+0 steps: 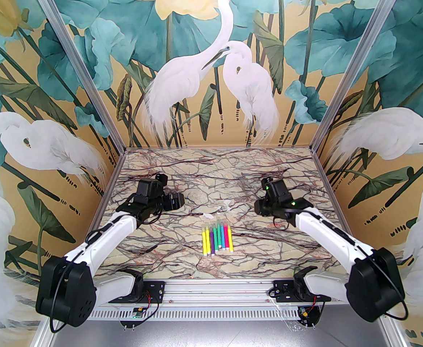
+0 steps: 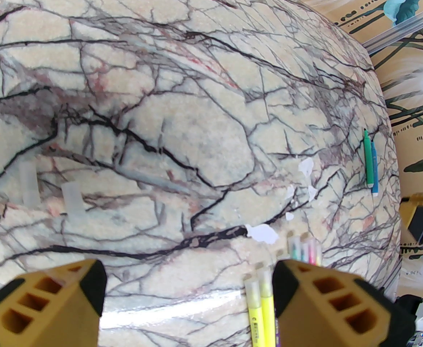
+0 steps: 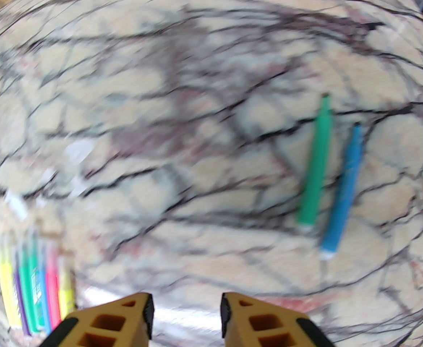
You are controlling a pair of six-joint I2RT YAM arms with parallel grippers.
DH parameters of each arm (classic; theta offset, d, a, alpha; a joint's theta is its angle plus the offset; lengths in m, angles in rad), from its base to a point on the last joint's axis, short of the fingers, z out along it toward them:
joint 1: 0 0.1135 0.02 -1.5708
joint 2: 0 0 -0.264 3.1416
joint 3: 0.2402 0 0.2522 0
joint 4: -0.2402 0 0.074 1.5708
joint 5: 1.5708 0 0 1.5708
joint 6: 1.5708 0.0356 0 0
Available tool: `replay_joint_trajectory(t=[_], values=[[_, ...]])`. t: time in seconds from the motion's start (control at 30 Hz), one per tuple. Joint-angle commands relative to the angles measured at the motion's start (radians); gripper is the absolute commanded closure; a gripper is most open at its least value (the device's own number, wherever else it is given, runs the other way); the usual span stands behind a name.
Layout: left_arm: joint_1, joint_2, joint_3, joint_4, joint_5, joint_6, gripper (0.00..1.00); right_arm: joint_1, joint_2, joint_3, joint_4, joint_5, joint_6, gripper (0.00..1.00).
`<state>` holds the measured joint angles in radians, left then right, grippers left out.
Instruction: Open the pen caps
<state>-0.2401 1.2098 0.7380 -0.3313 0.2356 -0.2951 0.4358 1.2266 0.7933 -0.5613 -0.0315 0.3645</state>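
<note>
The counter [image 1: 182, 251] is showing cream stone with dark, wiggly lines. The pens [image 1: 217, 239] are shining yellow, purple, green, blue and pink. The walls [image 1: 88, 67] are showing white birds.

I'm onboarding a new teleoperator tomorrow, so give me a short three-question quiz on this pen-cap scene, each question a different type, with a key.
1. True or false: the green pen and blue pen, lying apart from the row of pens, have caps on.
2. What does the left tool hold? A) a cap B) a yellow pen C) nothing
3. In the left wrist view, how many loose caps lie on the table off to the left?
Key: 1 false, both tips are bare; 2 C, it stands open and empty; 3 two.
</note>
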Motion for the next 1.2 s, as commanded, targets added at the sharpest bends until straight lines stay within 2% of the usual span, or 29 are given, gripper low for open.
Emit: replay_joint_trajectory(t=[0.0, 0.13, 0.57, 0.9, 1.17], values=[[0.002, -0.016, -0.018, 0.038, 0.039, -0.015, 0.19, 0.064, -0.036, -0.036, -0.021, -0.05, 0.061, 0.61], [0.002, -0.026, -0.027, 0.046, 0.043, -0.018, 0.19, 0.139, -0.037, -0.063, -0.006, -0.101, 0.073, 0.6], [0.001, -0.047, -0.031, 0.031, 0.032, -0.022, 0.19, 0.354, 0.118, -0.076, 0.116, -0.08, 0.182, 0.6], [0.002, -0.04, -0.023, 0.013, 0.012, -0.018, 0.19, 0.394, 0.26, -0.037, 0.142, -0.066, 0.188, 0.61], [0.001, -0.023, -0.015, 0.014, 0.009, -0.017, 0.19, 0.404, 0.283, -0.03, 0.158, -0.076, 0.193, 0.62]])
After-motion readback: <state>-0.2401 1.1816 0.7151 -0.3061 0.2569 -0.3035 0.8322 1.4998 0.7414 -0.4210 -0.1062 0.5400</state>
